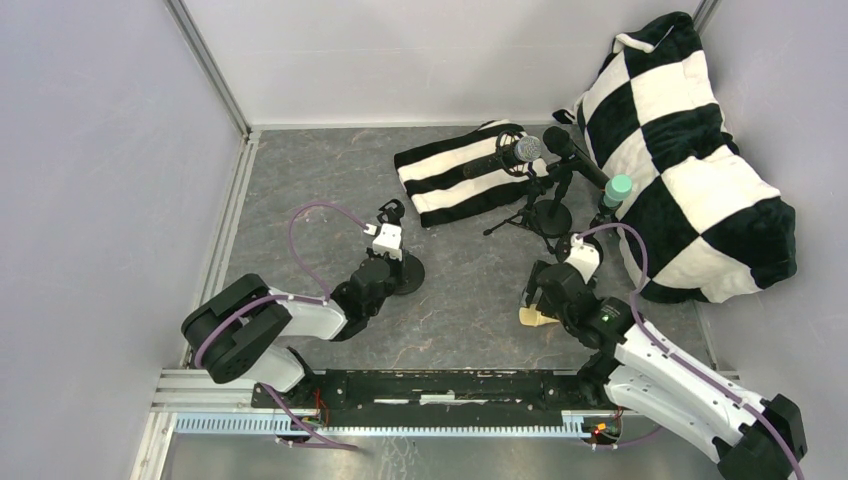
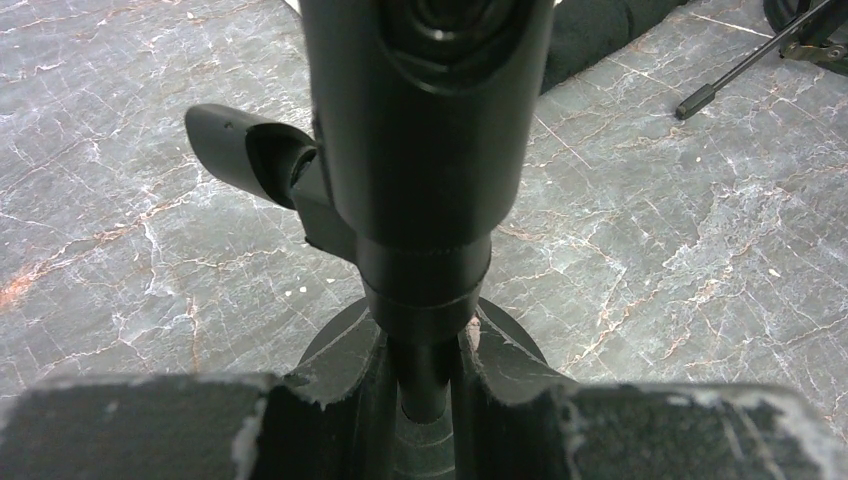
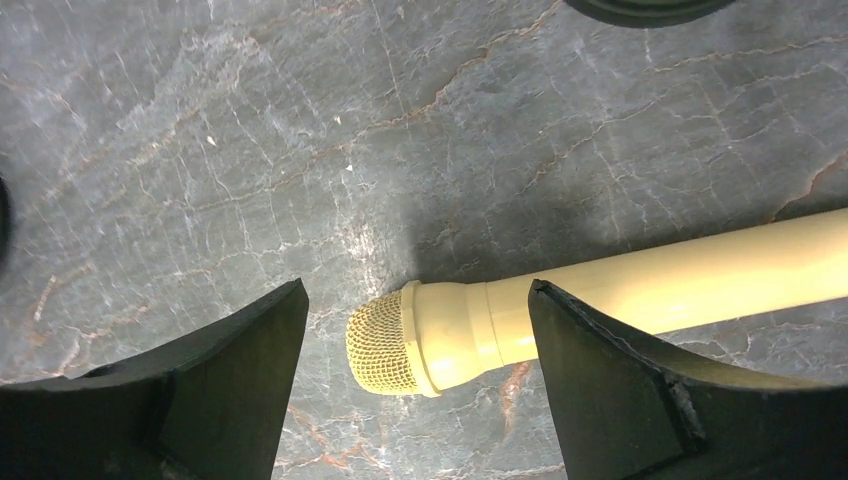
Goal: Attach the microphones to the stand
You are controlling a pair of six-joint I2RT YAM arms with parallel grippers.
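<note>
**A:** Where is the cream-yellow microphone [image 3: 640, 275]?

**B:** Flat on the desk [image 3: 250, 130], in front of the right arm. The right jaws hang over it, spread wide and gripping nothing. The mesh head shows between the fingers, and one finger sits in front of the barrel.

**A:** Ready to close, then?

**B:** I doubt it. The barrel runs nearly along the line the jaws close on, so I'd judge the wrist needs turning first.

**A:** And the left side?

**B:** The left jaws are pinched narrow on the thin post of the round-based stand [image 2: 425, 270], low down near the base. That is probably to steady it, so it won't tip when a microphone is pressed into the clip [image 1: 390, 211].

**A:** The other three?

**B:** They are up on the far stands [image 1: 551, 213], between the striped cloth [image 1: 460, 175] and the checkered cushion [image 1: 700, 150]. There is the silver-mesh microphone [image 1: 520, 152], the black microphone [image 1: 578, 157] and the mint green microphone [image 1: 616, 190]. The view from above is small and cluttered there, so I can't tell how firmly each is seated.
</note>
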